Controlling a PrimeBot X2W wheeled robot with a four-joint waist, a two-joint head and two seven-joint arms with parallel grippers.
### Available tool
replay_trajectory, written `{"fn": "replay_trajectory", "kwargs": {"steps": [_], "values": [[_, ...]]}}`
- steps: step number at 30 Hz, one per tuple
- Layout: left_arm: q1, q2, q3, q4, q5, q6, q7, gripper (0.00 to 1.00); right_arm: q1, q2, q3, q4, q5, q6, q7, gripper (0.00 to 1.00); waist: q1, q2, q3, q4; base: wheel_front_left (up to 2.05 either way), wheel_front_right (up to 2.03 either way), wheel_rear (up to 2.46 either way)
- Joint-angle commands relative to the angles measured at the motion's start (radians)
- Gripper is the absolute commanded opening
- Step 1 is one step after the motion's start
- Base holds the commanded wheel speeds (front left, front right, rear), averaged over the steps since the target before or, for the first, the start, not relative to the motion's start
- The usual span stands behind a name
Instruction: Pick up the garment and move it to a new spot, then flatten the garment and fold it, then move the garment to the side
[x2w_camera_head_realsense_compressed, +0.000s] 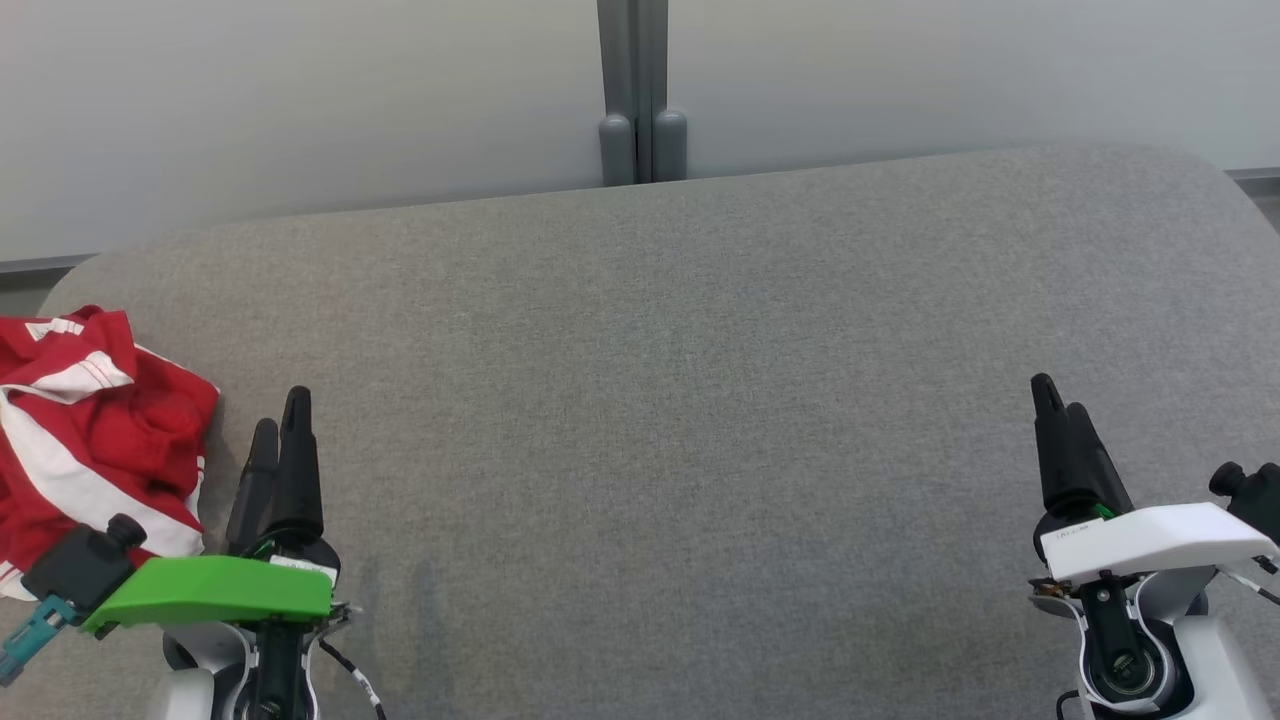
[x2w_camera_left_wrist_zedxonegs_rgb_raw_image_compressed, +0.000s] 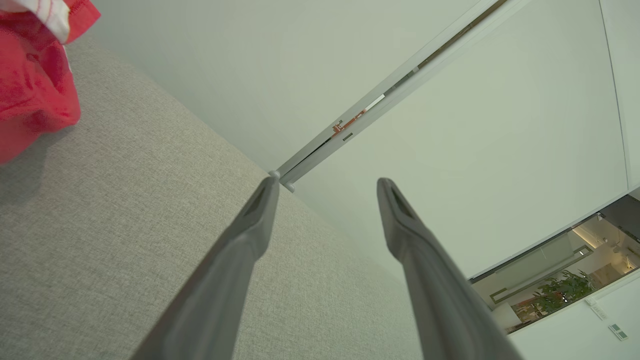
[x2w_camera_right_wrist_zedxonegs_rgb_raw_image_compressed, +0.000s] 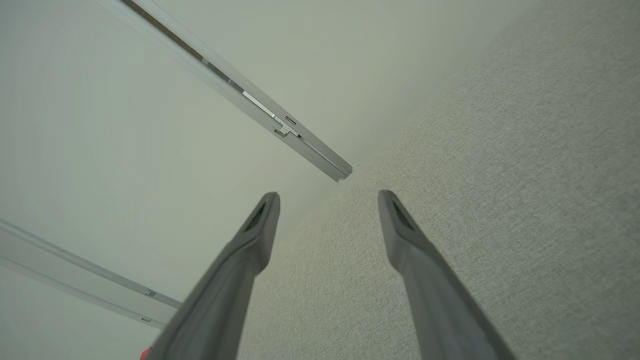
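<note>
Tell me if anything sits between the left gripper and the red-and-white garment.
Nothing visible does. The garment lies crumpled at the left end of the grey surface. The left gripper, open, sits just to its right, with only bare grey fabric between them.

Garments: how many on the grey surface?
1. The red-and-white garment lies crumpled at the grey surface's left edge, just left of the left pincer. It runs past the head view's edge, so more could be hidden there.
</note>
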Motion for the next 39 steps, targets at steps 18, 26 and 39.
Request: {"fn": "replay_trajectory", "kwargs": {"steps": [18, 26, 39], "values": [[-0.02, 0.033, -0.044, 0.02, 0.35, -0.001, -0.066, 1.0, -0.025, 0.001, 0.023, -0.038, -0.373, 0.0, -0.067, 1.0, 0.0, 0.0, 0.004, -0.001, 0.0, 0.0, 0.0], [-0.021, 0.034, -0.053, 0.029, 0.46, -0.001, -0.089, 1.0, -0.025, 0.002, 0.032, -0.033, -0.481, 0.0, -0.086, 1.0, 0.0, 0.0, 0.007, 0.0, 0.0, 0.0, 0.0], [-0.019, 0.027, -0.057, 0.061, 0.611, 0.001, -0.121, 1.0, -0.023, 0.008, 0.048, -0.013, -0.613, 0.0, -0.108, 1.0, 0.0, 0.0, 0.01, 0.004, 0.0, 0.0, 0.0]]}}
